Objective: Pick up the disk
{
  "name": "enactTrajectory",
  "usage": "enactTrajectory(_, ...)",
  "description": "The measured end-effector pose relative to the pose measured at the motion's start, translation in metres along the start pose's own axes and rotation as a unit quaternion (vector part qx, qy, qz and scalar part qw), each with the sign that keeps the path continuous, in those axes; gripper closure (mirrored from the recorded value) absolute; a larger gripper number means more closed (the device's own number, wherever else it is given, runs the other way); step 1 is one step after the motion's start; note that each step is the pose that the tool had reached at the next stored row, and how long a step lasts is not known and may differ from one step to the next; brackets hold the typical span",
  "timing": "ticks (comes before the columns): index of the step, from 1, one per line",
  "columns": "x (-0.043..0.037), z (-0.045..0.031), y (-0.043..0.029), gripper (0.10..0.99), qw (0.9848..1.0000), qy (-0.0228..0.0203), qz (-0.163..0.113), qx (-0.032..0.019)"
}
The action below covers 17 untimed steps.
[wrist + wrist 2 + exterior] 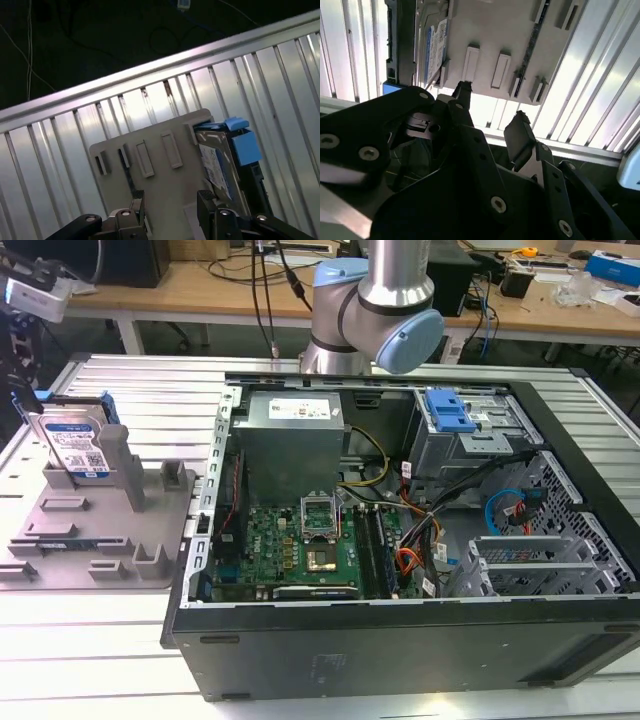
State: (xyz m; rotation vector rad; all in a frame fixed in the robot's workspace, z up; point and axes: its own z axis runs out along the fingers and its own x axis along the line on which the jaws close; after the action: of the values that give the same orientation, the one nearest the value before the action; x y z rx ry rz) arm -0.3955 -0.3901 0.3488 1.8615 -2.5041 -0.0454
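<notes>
The disk stands on edge in the grey fixture at the exterior view's left, its white-and-blue label facing the camera and blue rails on its sides. In both wrist views my gripper is open, its black fingers spread with nothing between them. It hovers some way off from the fixture. The disk sits at the fixture's end, off to one side of the gap between the fingers.
An open computer case lies on the ribbed metal table, to the exterior view's right of the fixture, with a blue drive-bay bracket inside. The arm's grey-and-blue joint rises behind the case. Cluttered benches stand at the back.
</notes>
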Motion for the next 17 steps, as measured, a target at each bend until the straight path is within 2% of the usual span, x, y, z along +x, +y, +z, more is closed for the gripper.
enactTrajectory(4,0.0000,0.0005,0.0000,0.545,0.9992,0.0015,-0.041,0.0004)
enactTrajectory(6,0.0000,0.0009,0.0000,0.545,0.9980,0.0024,-0.064,0.0007)
enactTrajectory(10,0.0000,0.0017,-0.0001,0.545,0.9944,0.0039,-0.105,0.0014)
enactTrajectory(13,-0.0001,0.0018,-0.0002,0.545,0.9932,0.0042,-0.116,0.0018)
enactTrajectory(17,-0.0003,0.0022,-0.0002,0.545,0.9927,0.0042,-0.121,0.0027)
